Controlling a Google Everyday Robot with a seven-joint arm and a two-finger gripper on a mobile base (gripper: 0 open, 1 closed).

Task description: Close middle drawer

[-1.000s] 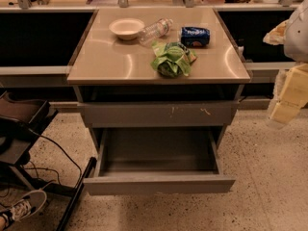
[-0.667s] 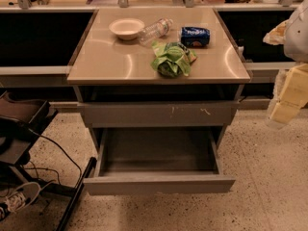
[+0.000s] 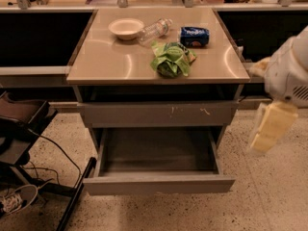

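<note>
Gripper (image 3: 269, 128) blurred at right edge, well apart, middle drawer (image 3: 159, 184) open

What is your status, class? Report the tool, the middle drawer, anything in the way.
Tool at right, beside the cabinet, touching nothing. Middle drawer pulled out. Nothing seen blocking it.
</note>
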